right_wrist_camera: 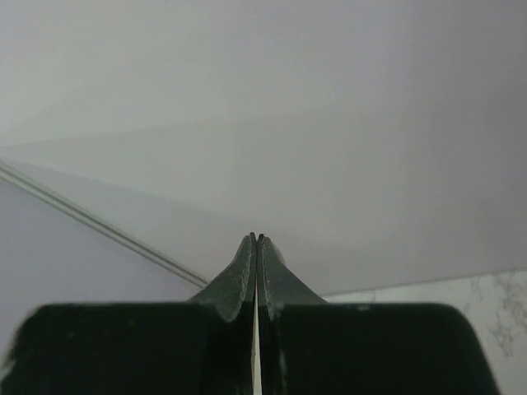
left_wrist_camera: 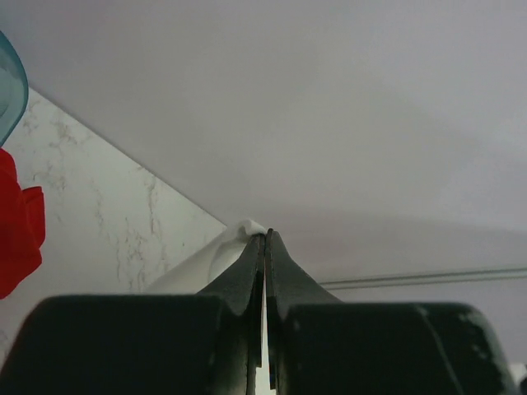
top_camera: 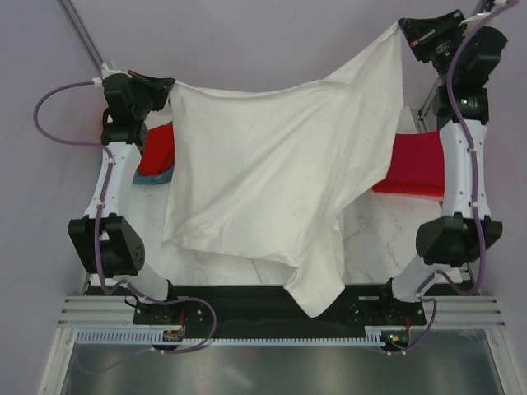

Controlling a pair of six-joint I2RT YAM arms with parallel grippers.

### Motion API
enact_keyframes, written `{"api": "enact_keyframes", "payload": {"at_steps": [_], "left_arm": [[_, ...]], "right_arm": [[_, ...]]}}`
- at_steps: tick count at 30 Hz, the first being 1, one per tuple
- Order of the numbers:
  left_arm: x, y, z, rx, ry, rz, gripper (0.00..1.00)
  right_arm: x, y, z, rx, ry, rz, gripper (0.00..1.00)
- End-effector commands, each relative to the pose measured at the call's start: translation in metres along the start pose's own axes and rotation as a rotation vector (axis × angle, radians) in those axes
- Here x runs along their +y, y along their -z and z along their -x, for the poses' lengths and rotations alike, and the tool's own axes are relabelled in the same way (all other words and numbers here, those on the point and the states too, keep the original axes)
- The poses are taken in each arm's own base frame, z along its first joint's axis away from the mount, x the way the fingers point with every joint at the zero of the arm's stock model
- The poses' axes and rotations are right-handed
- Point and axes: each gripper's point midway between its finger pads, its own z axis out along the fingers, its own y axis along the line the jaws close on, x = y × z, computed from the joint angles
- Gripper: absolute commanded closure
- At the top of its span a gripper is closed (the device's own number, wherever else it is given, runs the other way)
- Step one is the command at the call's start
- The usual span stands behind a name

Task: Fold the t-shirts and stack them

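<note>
Clenching white t-shirt (top_camera: 272,164): left pincer (top_camera: 170,85), right pincer (top_camera: 402,26); red t-shirt (top_camera: 158,148) in teal basket (top_camera: 155,178).

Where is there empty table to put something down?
Bare table shows at the near right, between the white shirt, the pink-red shirt and the right arm. The left is crowded: red shirt and basket.

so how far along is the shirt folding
Done: possibly one. The crimson-pink t-shirt lies flat at the right, though I can't confirm it's folded. In hand: the white t-shirt, held up spread between the left gripper and right gripper, unfolded. Left: fold it, plus the red t-shirt bunched at the teal basket, then stack.
</note>
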Motion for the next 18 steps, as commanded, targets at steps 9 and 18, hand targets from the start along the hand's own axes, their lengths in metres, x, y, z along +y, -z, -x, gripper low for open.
{"api": "enact_keyframes", "payload": {"at_steps": [9,18], "left_arm": [[-0.125,-0.04,0.059,-0.055,0.033,-0.358,0.98],[-0.124,-0.057,0.071,-0.097,0.031,-0.392,0.98]], "right_arm": [[0.051,-0.042,0.054,-0.134,-0.057,0.217,1.0],[0.044,-0.035,0.056,-0.143,-0.007,0.268,1.0]]}}
